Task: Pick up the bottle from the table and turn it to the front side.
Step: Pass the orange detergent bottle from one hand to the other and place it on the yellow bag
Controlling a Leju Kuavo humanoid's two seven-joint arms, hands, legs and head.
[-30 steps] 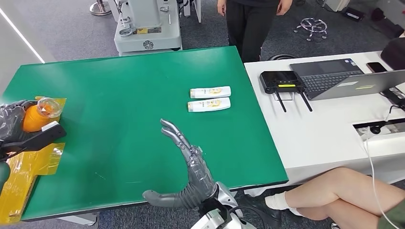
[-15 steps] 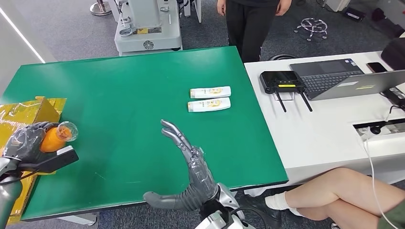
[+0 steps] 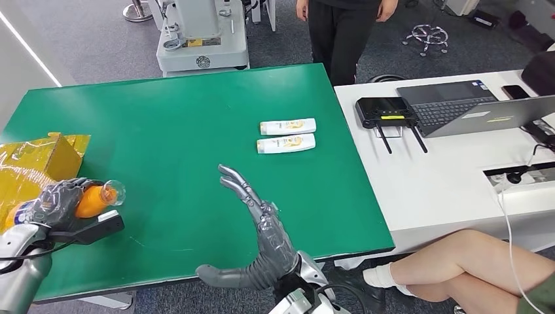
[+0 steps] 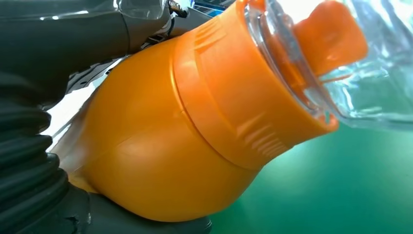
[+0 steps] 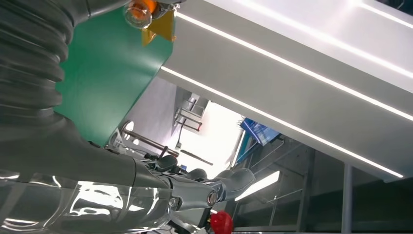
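1. The left hand [image 3: 55,204] grips the orange bottle [image 3: 91,199] above the green table [image 3: 163,118], clear cap pointing toward the right hand [image 3: 252,216].
2. The right hand hovers with fingers spread, holding nothing.
3. Best practice: rotate the bottle slowly, keeping the grip firm.

bottle [image 3: 88,200]: orange, clear cap | table [image 3: 170,118]: green | two tubes [image 3: 286,135]: white-yellow
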